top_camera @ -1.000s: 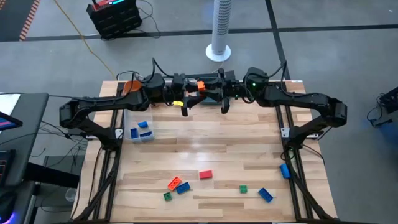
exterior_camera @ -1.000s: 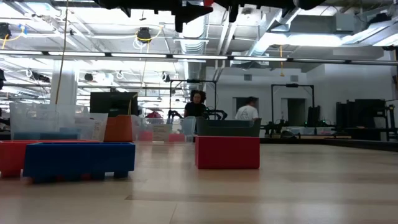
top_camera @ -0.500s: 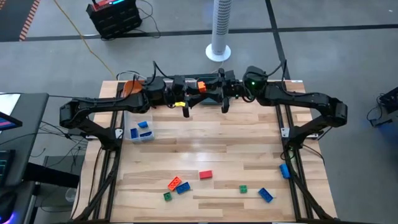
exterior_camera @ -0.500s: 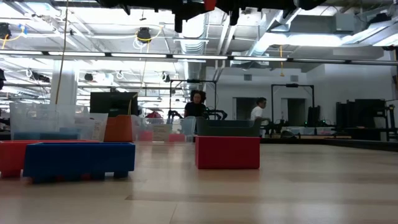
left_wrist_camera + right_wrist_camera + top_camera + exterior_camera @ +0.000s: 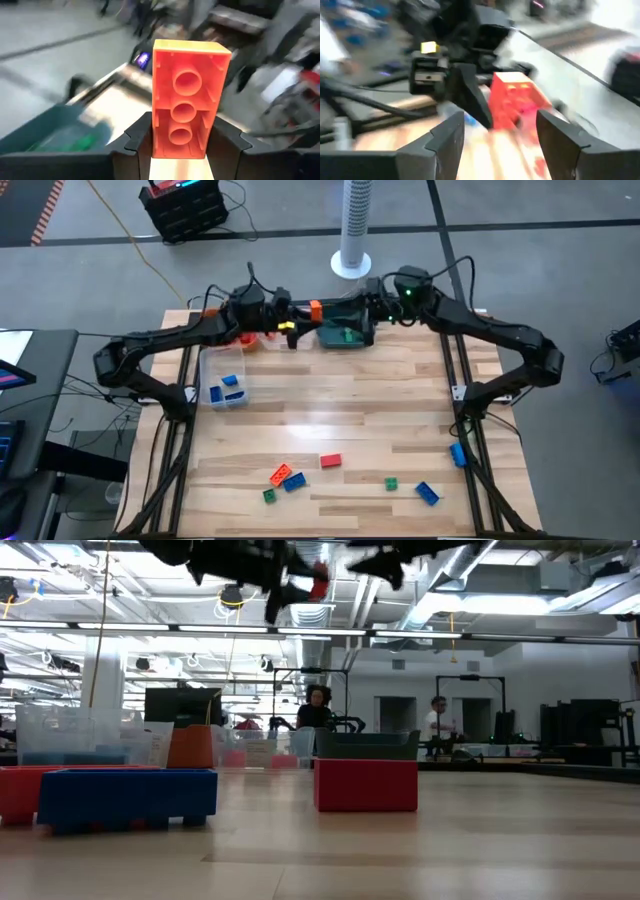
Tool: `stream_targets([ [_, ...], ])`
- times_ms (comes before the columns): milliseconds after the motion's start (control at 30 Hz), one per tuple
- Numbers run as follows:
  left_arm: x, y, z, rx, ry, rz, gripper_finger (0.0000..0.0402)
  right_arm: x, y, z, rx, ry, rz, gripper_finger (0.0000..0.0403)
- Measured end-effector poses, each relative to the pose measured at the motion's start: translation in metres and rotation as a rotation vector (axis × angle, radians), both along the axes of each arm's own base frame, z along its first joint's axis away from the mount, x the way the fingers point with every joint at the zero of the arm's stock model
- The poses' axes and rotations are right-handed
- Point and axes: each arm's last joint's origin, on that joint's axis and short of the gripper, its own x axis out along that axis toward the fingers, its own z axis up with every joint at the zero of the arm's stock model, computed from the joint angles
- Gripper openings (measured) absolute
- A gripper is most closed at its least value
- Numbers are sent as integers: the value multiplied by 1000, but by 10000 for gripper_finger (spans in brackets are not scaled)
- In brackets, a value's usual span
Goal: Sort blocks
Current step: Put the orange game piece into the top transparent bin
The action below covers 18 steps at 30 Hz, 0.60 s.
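Observation:
An orange block (image 5: pixel 316 308) hangs high over the table's far edge with my left gripper (image 5: pixel 306 312) shut on it; the low view shows the block (image 5: pixel 318 584) up near the ceiling lights. My right gripper (image 5: pixel 373 304) stands open a little to the block's right, touching nothing; its wrist view (image 5: pixel 497 145) looks across at the block (image 5: pixel 512 100). Below them a teal bin (image 5: pixel 345 333) holds a green block. Several loose blocks lie near the front edge, among them a red one (image 5: pixel 330 461) and a blue one (image 5: pixel 428 493). My left gripper pinches the orange block between its two fingers, on the two long sides near one end (image 5: pixel 160 137). The fingers come level from the table's left. The rest of the block stands out past the fingertips, hollow underside toward the wrist camera, lifted clear.
A clear bin (image 5: pixel 225 385) with blue blocks sits at the left. Orange and red things (image 5: pixel 245 337) show under my left arm. One blue block (image 5: pixel 457 454) lies by the right frame rail. The table's middle is bare wood. People move in the room behind.
Both grippers were together at the orange block over the far edge. My right gripper has opened wider and stays close beside the block. My left gripper keeps the block and has swung with it toward the far edge, uncovering the teal bin.

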Motion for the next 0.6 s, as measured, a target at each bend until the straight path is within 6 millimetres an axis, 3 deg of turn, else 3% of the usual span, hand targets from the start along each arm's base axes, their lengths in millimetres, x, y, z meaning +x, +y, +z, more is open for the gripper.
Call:
stream_targets([
  [200, -30, 50, -45, -82, 375, 189, 136, -18, -2, -11, 109, 208, -249, 243],
  [367, -44, 86, -96, -232, 624, 320, 138, -15, 12, -22, 234, 294, -309, 243],
  [600, -44, 103, -145, -361, 792, 346, 150, -8, 52, -33, 292, 418, -341, 243],
])
